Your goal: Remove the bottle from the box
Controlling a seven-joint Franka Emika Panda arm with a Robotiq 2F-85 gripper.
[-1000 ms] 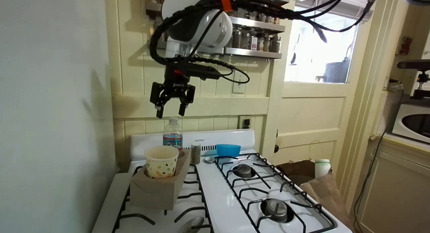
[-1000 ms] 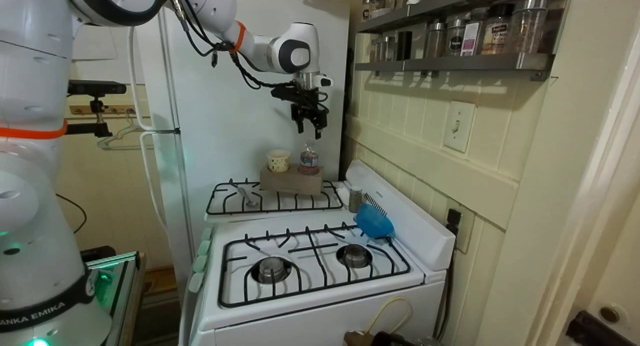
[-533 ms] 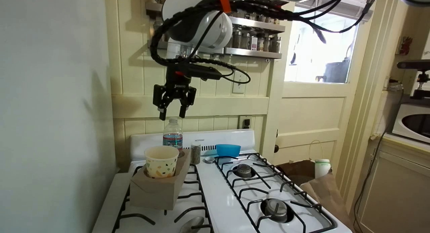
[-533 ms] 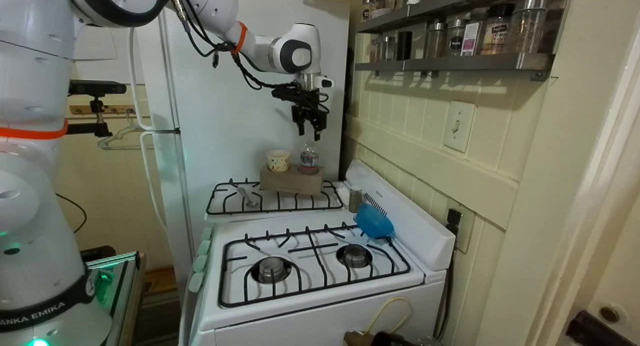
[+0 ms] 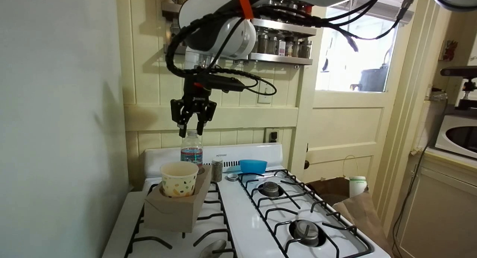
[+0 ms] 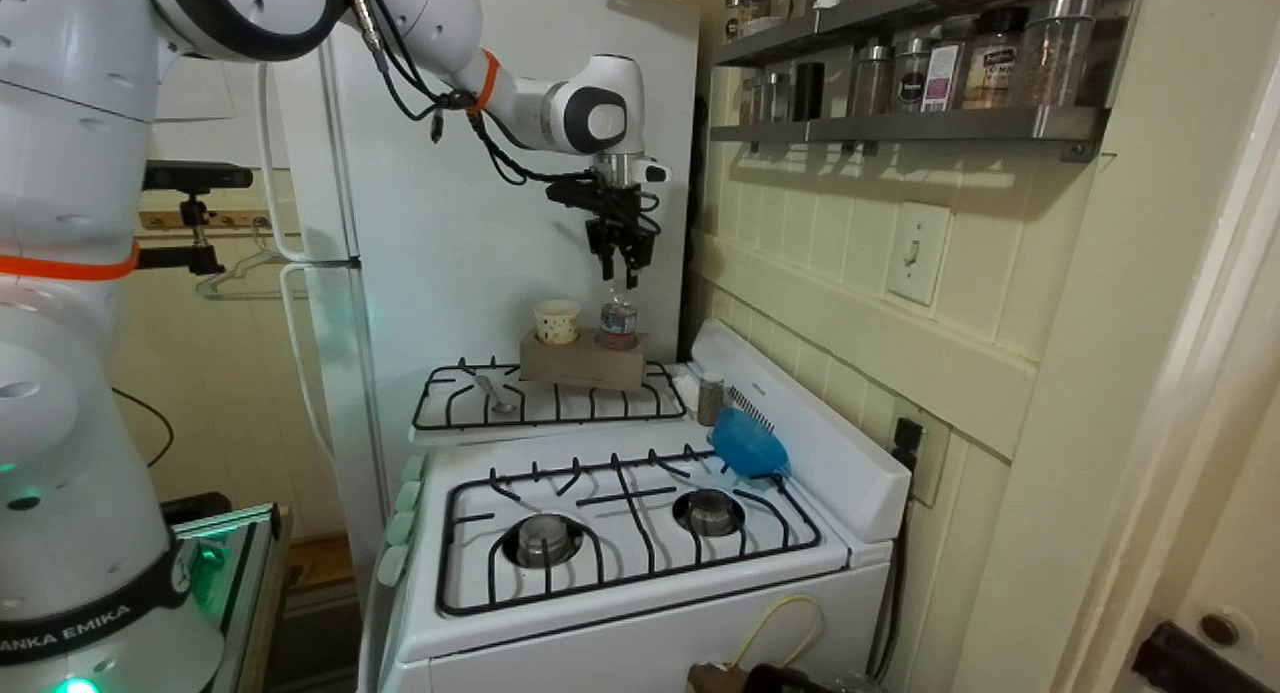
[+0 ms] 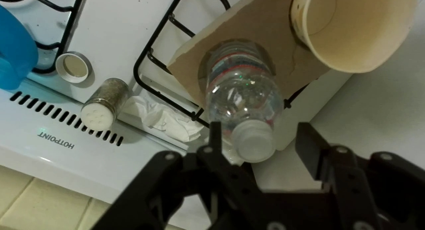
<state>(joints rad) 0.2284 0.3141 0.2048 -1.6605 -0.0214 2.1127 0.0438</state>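
You have the gripper [image 5: 191, 132] a little lower than half a second ago in both exterior views, and its two fingers [image 7: 310, 147] have drawn somewhat nearer to each other. They still stand parted, released rather than clenched. In the wrist view you see the cap [image 7: 254, 142] of the bottle [image 5: 191, 152] in the space between them, with a gap on either side. In an exterior view the fingertips now reach down alongside the cap, where earlier they were mostly above it; from there you can't tell how they line up in depth.

The bottle itself hasn't shifted. It stands upright in a round opening at one end of the box [image 5: 169, 215], the end nearer the backguard [image 5: 259, 150] of the stove [image 5: 244, 213], its base sunk below the tan top. The box keeps its place on the stove, and the patterned cup [image 5: 179, 182] sits in the opening toward the other end, also unmoved. Above, your arm [image 6: 535, 111] has come down slightly with the gripper. The blue bowl [image 5: 253, 166] and the shaker [image 5: 217, 171] are where they were.
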